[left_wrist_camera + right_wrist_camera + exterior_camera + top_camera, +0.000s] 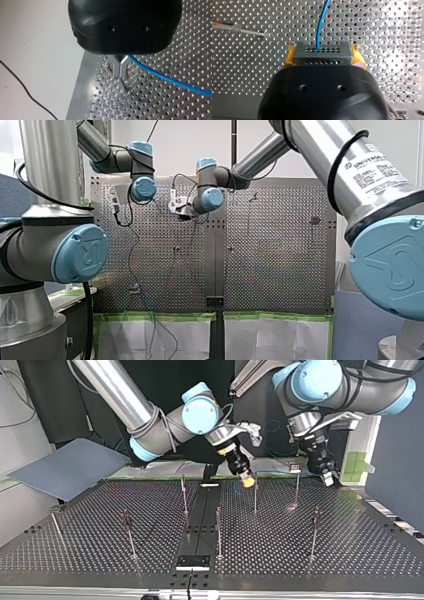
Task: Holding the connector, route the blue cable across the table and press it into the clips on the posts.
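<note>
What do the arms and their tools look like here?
Both arms are silver tubes with grey joints and light blue caps bearing a UR logo. A Universal Robots label and a looped black cable sit on my right arm; my left arm also has a black cable. The rounded black housing of my left tool ends in thin metal fingers; my right tool has yellow pads.

Off-table items
A grey-blue panel (70, 467) is seen past the table's (350, 530) top-view left corner; green-taped white sheets (125, 340) are laid along one edge.
</note>
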You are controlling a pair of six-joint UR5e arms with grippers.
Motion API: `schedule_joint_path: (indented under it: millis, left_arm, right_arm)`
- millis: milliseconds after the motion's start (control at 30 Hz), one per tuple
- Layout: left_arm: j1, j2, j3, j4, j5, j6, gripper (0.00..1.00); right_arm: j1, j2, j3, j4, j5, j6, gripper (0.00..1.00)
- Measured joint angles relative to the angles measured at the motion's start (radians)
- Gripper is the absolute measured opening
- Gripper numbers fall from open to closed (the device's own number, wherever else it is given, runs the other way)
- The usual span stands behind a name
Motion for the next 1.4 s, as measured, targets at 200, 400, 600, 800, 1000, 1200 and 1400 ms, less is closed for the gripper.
schedule_joint_path:
  millis: [200, 400, 600, 800, 1000, 1200, 1400]
  left_arm:
    - [0.056, -0.014, 0.012, -0.01, 0.056, 0.004, 0.0]
    - [0.112, -0.058, 0.027, -0.005, 0.112, 0.011, 0.0]
    - [0.156, -0.079, 0.069, -0.009, 0.166, 0.004, 0.0]
    - [0.171, -0.082, 0.114, -0.021, 0.217, -0.008, 0.0]
    - [0.187, -0.089, 0.124, -0.032, 0.249, -0.009, 0.0]
    - [0.203, -0.111, 0.126, -0.043, 0.262, -0.013, 0.0]
    - [0.216, -0.114, 0.127, -0.014, 0.293, -0.031, 0.0]
  right_arm:
    - [0.002, 0.012, -0.052, 0.03, 0.001, 0.001, 0.0]
    - [0.007, 0.015, -0.097, 0.051, -0.003, 0.001, 0.0]
    - [0.016, 0.021, -0.148, 0.06, -0.018, 0.001, 0.0]
    - [0.021, 0.06, -0.205, 0.095, -0.018, 0.001, 0.0]
    - [0.019, 0.098, -0.259, 0.133, -0.015, 0.001, 0.0]
    - [0.016, 0.103, -0.307, 0.14, -0.015, 0.001, 0.0]
    - [0.014, 0.104, -0.358, 0.156, -0.015, 0.001, 0.0]
